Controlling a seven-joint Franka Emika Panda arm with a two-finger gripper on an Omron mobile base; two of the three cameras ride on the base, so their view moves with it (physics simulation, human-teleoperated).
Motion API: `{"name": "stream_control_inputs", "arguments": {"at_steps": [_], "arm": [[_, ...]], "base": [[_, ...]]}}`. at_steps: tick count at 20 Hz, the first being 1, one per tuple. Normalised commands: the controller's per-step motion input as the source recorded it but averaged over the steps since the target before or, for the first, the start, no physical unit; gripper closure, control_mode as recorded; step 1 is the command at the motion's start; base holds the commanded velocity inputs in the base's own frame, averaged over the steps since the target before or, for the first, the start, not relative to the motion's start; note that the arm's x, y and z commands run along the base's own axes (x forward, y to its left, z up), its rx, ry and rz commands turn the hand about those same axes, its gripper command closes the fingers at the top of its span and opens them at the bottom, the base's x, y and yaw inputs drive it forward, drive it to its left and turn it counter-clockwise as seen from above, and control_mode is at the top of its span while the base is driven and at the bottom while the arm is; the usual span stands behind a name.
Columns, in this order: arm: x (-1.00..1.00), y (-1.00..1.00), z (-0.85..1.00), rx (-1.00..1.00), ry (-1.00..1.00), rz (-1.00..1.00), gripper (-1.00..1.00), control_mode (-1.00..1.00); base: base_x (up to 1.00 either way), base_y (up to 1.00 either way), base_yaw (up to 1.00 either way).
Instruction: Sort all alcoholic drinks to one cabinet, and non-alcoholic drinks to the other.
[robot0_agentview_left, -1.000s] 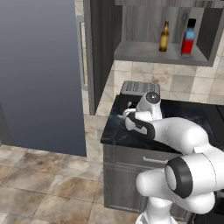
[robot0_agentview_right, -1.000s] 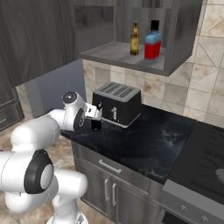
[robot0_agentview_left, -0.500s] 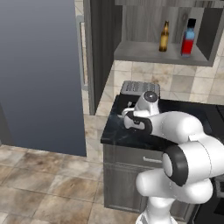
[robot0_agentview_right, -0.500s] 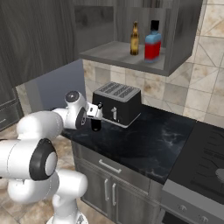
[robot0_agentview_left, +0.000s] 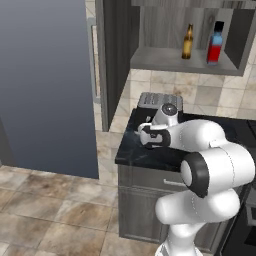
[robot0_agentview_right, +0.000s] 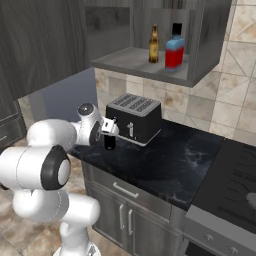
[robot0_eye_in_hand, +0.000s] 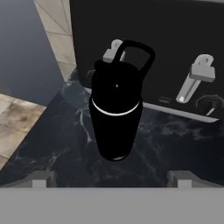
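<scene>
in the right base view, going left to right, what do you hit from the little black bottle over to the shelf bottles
black bottle → toaster → amber beer bottle → red bottle

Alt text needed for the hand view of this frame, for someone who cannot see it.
An all-black bottle with a loop-handled cap stands upright on a dark marbled counter, centred ahead of the open gripper. Right behind it is a black toaster with two pale levers; tiled floor shows at the left.
</scene>
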Motion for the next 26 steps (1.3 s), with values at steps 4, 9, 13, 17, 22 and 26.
{"name": "stream_control_inputs", "arguments": {"at_steps": [4, 9, 13, 17, 22, 26], "arm": [[0.17, 0.0, -0.14, 0.0, 0.01, -0.01, -1.0, -1.0], [0.16, 0.0, -0.15, 0.0, 0.0, -0.01, -1.0, -1.0], [0.15, 0.0, -0.15, 0.0, 0.0, 0.0, -1.0, -1.0], [0.15, 0.0, -0.12, 0.0, 0.0, 0.0, -1.0, -1.0], [0.15, 0.0, -0.11, 0.0, 0.0, 0.0, -1.0, -1.0], [0.16, 0.0, -0.1, 0.0, 0.01, 0.0, -1.0, -1.0]], "base": [[0.0, 0.0, 0.0], [0.0, 0.0, 0.0], [0.0, 0.0, 0.0], [0.0, 0.0, 0.0], [0.0, 0.0, 0.0], [0.0, 0.0, 0.0]]}}
